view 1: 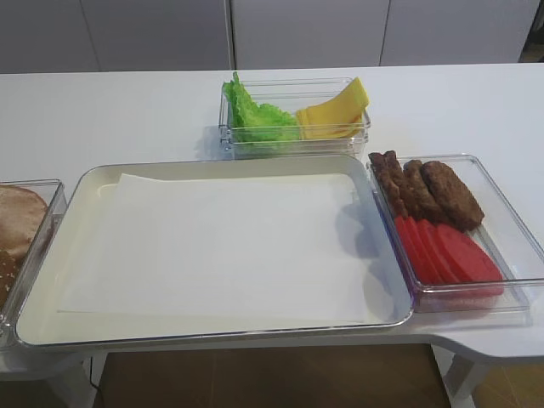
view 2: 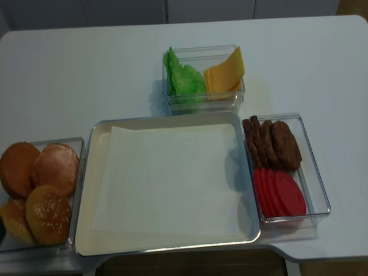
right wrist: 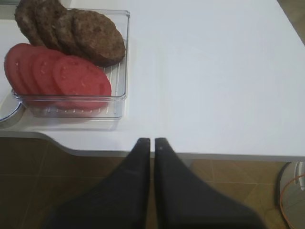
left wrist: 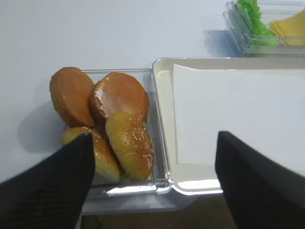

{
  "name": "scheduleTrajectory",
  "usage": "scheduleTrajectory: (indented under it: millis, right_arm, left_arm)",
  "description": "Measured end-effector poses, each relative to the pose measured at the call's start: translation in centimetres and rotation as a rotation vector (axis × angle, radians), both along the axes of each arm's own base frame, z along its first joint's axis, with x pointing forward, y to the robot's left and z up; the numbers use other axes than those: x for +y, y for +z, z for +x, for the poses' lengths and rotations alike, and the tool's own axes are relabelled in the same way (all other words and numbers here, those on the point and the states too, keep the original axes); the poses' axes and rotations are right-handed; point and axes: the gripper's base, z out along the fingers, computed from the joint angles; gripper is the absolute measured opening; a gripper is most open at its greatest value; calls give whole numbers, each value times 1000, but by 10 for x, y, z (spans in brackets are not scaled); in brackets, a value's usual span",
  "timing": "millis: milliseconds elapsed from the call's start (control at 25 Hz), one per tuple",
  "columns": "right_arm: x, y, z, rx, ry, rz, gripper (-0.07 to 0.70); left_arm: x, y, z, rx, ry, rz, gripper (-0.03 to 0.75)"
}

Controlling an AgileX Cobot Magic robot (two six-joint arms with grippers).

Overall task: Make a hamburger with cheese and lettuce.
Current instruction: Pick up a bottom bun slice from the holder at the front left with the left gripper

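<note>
Left tool (left wrist: 152, 157): seen clearly only by its own wrist camera; its two dark fingers (left wrist: 52, 186) stand wide apart, released, holding nothing, hovering above the near edge of the bun box and the tray's corner.
Right tool (right wrist: 152, 143): clenched, fingertips pressed together on nothing, hanging just off the tabletop's near edge, with the patty box at its 10 o'clock.
Bun halves (view 2: 35, 192): four golden-brown rounds crowded in a clear box (view 2: 79, 172) touching the tray's 9 o'clock side; two show smooth brown faces, two are seeded domes.
Tray (view 2: 92, 172): metal, rectangular, mid-tabletop, lined with a white paper sheet (view 2: 167, 178); nothing lies on the sheet.
Lettuce (view 2: 183, 77): ruffled green bunch in the left part of a clear container (view 2: 201, 53) at the tray's 12 o'clock.
Cheese (view 2: 225, 73): pale-yellow square slices, fanned and leaning, in the same container, just beside the lettuce at its 3 o'clock.
Patties (view 2: 275, 142): brown discs overlapping in the far half of a clear box at the tray's 3 o'clock.
Red slices (view 2: 279, 192): flat, overlapping, in that box's near half.
Tabletop (view 2: 86, 80): white.
</note>
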Motion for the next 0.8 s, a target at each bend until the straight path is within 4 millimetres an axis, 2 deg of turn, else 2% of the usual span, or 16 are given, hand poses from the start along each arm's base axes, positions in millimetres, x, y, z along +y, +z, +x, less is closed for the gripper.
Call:
scheduleTrajectory:
  millis: [200,520,680,800]
  right_arm:
    - [0,0,0,0,0,0,20]
    - [0,0,0,0,1,-2,20]
    - [0,0,0,0,1,-2,20]
    - [0,0,0,0,1,-2,20]
  left_arm:
    - [2,24,46,66,58,-88,575]
    - [6,41,130,227,126,-135,568]
    - [17,44,166,273,197,-152,567]
    - [34,45,184,292,272,-160,566]
